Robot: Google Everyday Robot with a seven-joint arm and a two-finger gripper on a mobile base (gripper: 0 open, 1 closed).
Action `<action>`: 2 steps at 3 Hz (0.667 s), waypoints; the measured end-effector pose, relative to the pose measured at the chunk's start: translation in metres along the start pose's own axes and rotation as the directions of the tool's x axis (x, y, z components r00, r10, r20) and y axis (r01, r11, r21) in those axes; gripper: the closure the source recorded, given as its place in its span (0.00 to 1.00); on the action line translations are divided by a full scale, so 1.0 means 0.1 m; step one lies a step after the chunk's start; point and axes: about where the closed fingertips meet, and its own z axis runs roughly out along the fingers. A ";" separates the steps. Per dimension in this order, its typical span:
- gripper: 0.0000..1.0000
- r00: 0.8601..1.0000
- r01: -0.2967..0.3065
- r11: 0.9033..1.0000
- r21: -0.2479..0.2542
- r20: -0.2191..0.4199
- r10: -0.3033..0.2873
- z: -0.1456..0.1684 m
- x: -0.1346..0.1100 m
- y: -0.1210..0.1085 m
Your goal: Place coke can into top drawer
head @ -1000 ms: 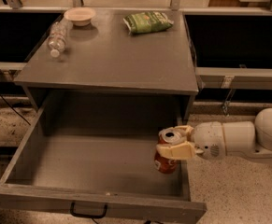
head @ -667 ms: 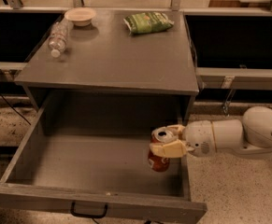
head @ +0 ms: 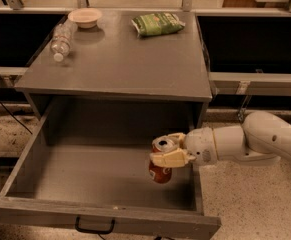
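Field note: the gripper claw [head: 166, 149] is being held over the open top drawer [head: 85, 176], on its right-hand side, close to the right wall. The coke can [head: 160, 174] is being gripped between the two pale fingers [head: 167, 159] — one is being pressed across the near side of the can just under the rim, the other is being seen behind the silver top. The claw is being kept closed to the can's width, no wider. The can is being carried slightly tilted, its red body hanging below the fingers within the drawer's space. Whether its base is touching the drawer floor cannot be told.

The white arm [head: 255, 141] is being seen running away from the claw toward the picture's right, above the speckled floor [head: 250, 204].

Below and in front of the claw, the drawer's front panel is being shown with its small black handle [head: 95, 227].

Up and beyond the claw, the grey cabinet top [head: 120, 64] is being occupied by three things. A green snack bag [head: 157, 24] is lying almost straight beyond the claw. A pale bowl [head: 85, 17] is sitting further left at the back edge. A clear plastic bottle [head: 61, 40] is lying on its side just in front of the bowl — all well apart from the claw.
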 end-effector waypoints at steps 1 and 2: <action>1.00 0.999 -0.028 1.000 0.009 0.032 0.028 0.05 0.22 0.01; 1.00 0.999 -0.030 1.000 0.009 0.034 0.030 0.05 0.23 0.01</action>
